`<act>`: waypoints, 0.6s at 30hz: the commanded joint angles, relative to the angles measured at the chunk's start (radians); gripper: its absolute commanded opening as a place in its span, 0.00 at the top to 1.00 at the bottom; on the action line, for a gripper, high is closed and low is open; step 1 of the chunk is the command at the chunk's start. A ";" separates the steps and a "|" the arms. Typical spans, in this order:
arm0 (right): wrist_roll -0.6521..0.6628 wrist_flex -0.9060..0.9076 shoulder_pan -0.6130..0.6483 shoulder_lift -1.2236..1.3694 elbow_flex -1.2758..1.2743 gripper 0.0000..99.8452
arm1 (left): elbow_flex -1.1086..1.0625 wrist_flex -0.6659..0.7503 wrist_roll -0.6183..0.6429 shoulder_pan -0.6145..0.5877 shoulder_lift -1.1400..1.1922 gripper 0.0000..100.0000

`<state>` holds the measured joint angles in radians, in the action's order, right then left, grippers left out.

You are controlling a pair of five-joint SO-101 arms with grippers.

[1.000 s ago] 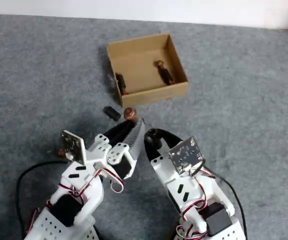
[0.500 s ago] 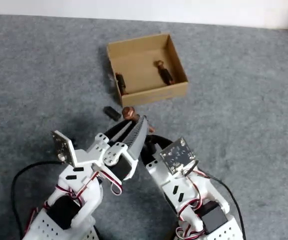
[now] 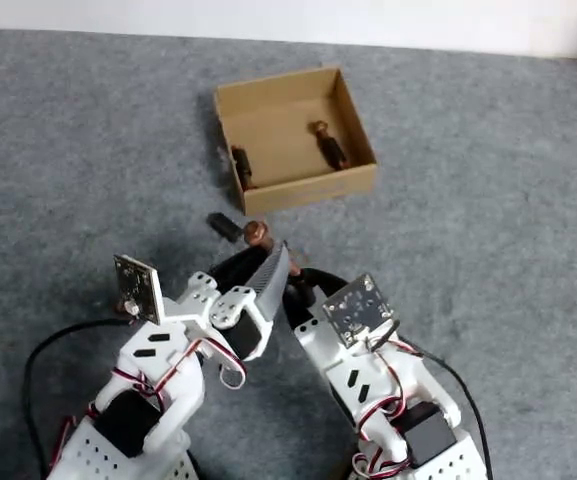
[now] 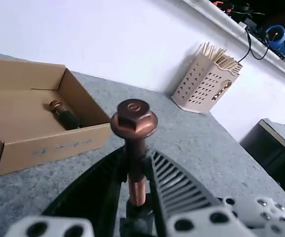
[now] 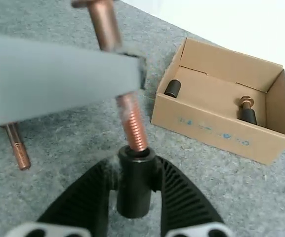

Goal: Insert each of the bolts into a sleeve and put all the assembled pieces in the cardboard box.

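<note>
My left gripper [image 3: 271, 268] is shut on a copper bolt [image 4: 134, 148], held upright with its hex head [image 3: 258, 233] on top. Just below, my right gripper [image 5: 135, 190] is shut on a black sleeve [image 5: 135, 185] that stands upright. The bolt's threaded tip [image 5: 138, 142] meets the sleeve's open top. The cardboard box [image 3: 313, 190] lies beyond both grippers and holds two assembled pieces [image 3: 241, 165] [image 3: 328, 145]. A loose black sleeve [image 3: 223, 226] lies on the carpet between the box and the grippers. A loose bolt [image 5: 16, 145] lies on the carpet beside the left arm.
Grey carpet covers the table. A beige perforated holder of sticks [image 4: 206, 79] stands by the white wall, well off to the box's right. Open carpet lies to the left and right of the box.
The two grippers have stayed close together. The right gripper with its sleeve has moved down a little under the left gripper, and the bolt's tip now sits at the sleeve's mouth.
</note>
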<state>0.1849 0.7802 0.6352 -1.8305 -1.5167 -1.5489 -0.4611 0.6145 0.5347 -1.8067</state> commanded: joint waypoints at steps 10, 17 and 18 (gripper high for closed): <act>-0.002 -0.031 -0.007 -0.008 0.015 1.00 | -0.038 -0.009 -0.083 0.053 -0.008 0.99; 0.000 -0.033 -0.005 -0.007 0.015 1.00 | -0.044 -0.147 -0.089 0.193 -0.012 0.99; 0.000 -0.033 -0.005 -0.007 0.015 1.00 | -0.044 -0.147 -0.089 0.191 -0.012 0.99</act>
<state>0.1864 0.7833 0.6352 -1.8274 -1.5228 -1.6011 -0.5685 0.5271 0.6697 -1.8220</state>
